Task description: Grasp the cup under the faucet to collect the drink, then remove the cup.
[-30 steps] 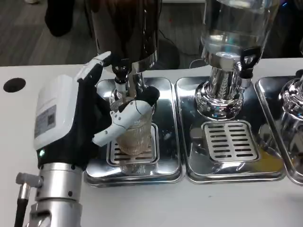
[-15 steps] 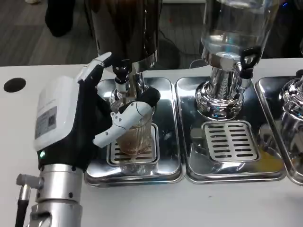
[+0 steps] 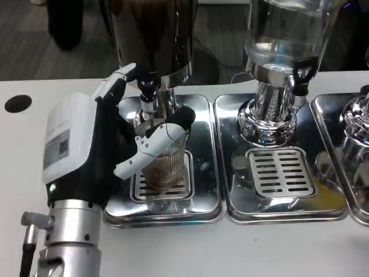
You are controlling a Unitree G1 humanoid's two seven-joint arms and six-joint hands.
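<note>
Gripping: the left hand (image 3: pixel 109 150) has its fingers (image 3: pixel 151 147) at the black tap above the ribbed clear cup (image 3: pixel 165 167).
Cup: upright below the hand, standing on the slotted grate of the left drip tray (image 3: pixel 202 196), with brownish drink inside.
Faucet: the black tap (image 3: pixel 147 86) sits at the hand's fingers, just above the cup's mouth, below the dark dispenser (image 3: pixel 154 34).
Beyond the hand: a clear dispenser (image 3: pixel 282 40) over a second tray (image 3: pixel 281 173), well to the hand's right.
Tabletop (image 3: pixel 230 248): white, under the trays.

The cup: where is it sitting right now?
In the head view, left of centre, the ribbed cup stands on the left tray's drip grate, under the dark dispenser's faucet, below the left hand.
</note>
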